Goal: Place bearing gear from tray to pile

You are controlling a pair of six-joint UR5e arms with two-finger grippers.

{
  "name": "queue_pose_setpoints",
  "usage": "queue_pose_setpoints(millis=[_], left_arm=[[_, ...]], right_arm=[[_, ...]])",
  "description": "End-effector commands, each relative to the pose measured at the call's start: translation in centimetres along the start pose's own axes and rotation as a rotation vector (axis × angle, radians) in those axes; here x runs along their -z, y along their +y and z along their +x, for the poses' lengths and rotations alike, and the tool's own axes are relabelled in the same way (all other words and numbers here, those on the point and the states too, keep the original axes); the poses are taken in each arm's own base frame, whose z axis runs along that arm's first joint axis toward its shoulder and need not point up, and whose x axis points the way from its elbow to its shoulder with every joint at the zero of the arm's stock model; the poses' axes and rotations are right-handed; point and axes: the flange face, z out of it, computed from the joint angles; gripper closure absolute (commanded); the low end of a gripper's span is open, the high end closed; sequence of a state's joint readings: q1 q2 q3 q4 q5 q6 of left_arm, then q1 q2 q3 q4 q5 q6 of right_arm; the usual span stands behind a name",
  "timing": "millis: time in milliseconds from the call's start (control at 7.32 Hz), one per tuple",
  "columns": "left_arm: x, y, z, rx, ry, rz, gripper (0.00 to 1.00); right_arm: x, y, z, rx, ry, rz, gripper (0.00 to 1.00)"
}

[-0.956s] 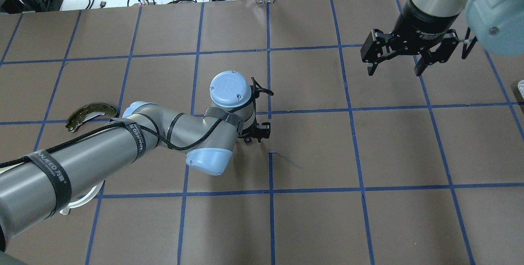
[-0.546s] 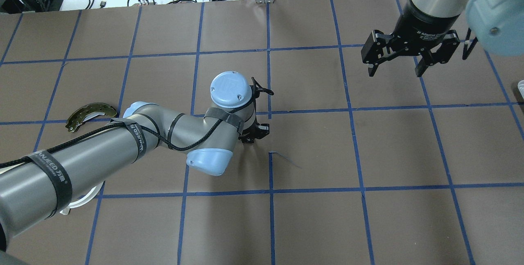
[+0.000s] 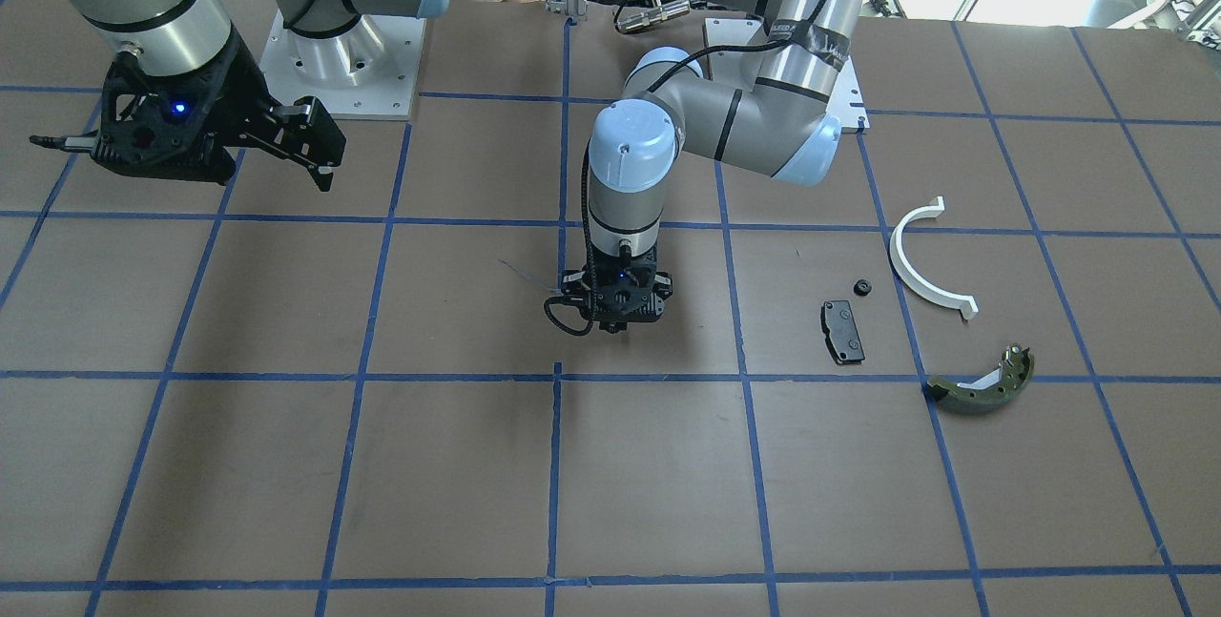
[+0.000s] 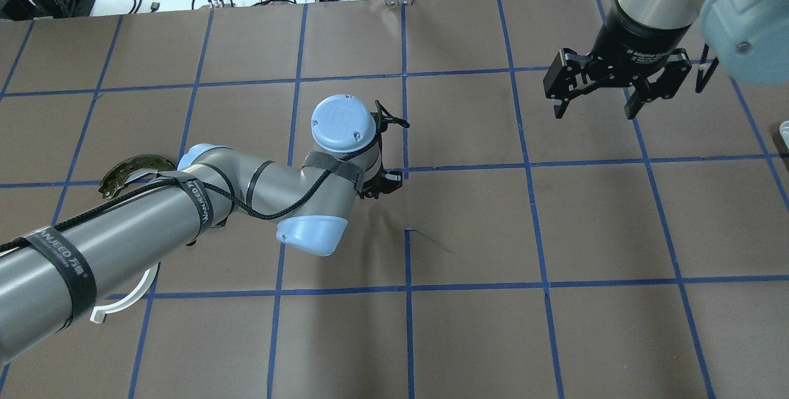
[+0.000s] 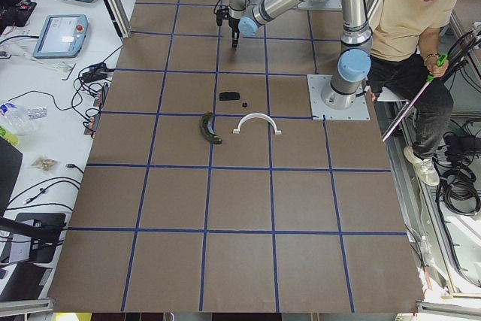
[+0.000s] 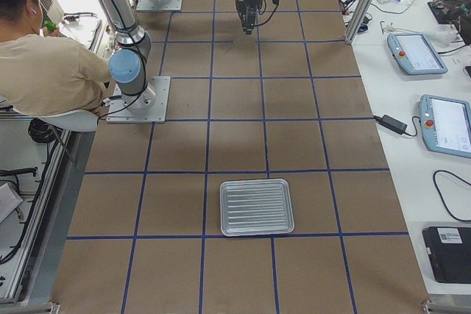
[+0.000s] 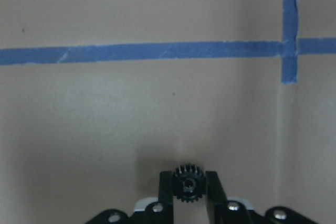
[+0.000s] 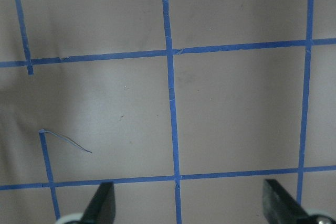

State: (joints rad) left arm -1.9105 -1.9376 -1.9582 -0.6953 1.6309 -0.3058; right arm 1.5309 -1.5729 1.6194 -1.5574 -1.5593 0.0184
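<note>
One bearing gear (image 7: 188, 183), small, black and finely toothed, sits low centre in the left wrist view. It is pinched between the pads of the left gripper (image 3: 617, 321), jaws drawn in narrow, with the gear's teeth showing past the fingertips. The gripper points down over bare brown paper near mid-frame of the front-facing view, close to a blue tape crossing. The pile lies right of it in that view, well apart: black brake pad (image 3: 842, 331), a small black round part (image 3: 863, 288) just beside the pad, white half-ring (image 3: 925, 259) above, olive brake shoe (image 3: 983, 383) lower right. The tray (image 6: 257, 207) is at lower centre of the right-side view, far from both arms. The right gripper (image 4: 595, 109), upper right in the overhead view, is spread wide with nothing between its fingers. The gear looks hard, stiff and light. Its teeth give the pads bite, but a round part this small could pivot or roll. Best held across the toothed rim, as now, and let go low, flat face down.
</note>
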Motion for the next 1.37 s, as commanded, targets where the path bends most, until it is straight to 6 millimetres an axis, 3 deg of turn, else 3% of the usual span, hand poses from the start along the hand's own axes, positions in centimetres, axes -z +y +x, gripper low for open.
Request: queue_pose_setpoints(millis=[0,137,410,819,1229], left_arm=[[1.2,-3.1,-4.2,0.007,-0.047,0.017,1.0],[2.4,-4.8,-7.6,-0.011,-0.053,0.032,1.0],[3.4,-6.0,-14.1,-0.056,-0.075,-0.011,1.0],[3.3,-6.2,-25.3,-0.087,-0.086,-0.129,1.0],[1.5,-4.4,-32.8,-0.11,-0.062,-0.2,1.0]], right_arm=[[0.1,0.0,-0.1,-0.002,-0.008,0.0,0.0],[0.1,0.0,-0.1,-0.002,-0.007,0.0,0.0],[0.1,0.1,-0.1,-0.002,-0.005,0.002,0.0],[0.2,-0.2,0.0,0.0,-0.001,0.014,0.0],[-0.1,-0.2,0.0,0.0,0.004,0.008,0.0]])
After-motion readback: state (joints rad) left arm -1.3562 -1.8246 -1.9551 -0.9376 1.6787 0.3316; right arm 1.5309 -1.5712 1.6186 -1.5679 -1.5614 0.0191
